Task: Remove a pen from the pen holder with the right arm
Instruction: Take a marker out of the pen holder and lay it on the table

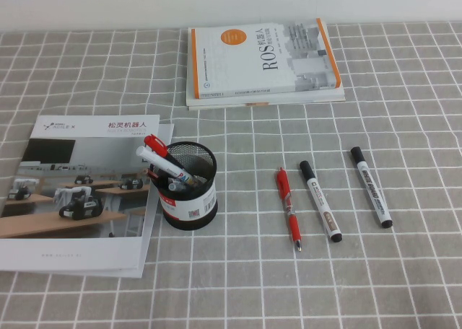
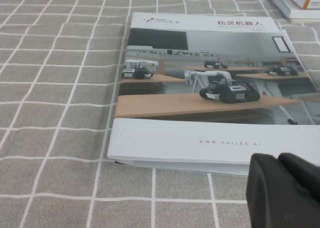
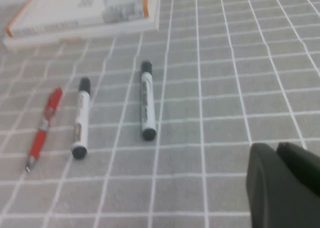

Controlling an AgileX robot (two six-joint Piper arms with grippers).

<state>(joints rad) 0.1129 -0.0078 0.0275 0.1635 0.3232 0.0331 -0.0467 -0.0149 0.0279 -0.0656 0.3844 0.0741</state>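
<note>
Right gripper point(image 3: 276, 147), closed and empty, hangs well right of the holder point(image 1: 189, 208). Left gripper point(image 2: 278, 159), closed and empty too, hangs left of it.

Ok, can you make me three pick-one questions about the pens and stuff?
1. Where is the black pen holder? A beside the brochure B on a shelf C on the floor
2. How many pens lie loose on the cloth? A one B three C five
3. The right gripper, low over the cloth near the loose pens, is: A shut and empty B holding a pen C wide open

1 A: it stands at the brochure's right edge.
2 B: one red pen, two white markers.
3 A: nothing sits in it.
The left gripper hangs by the brochure's near edge.
</note>
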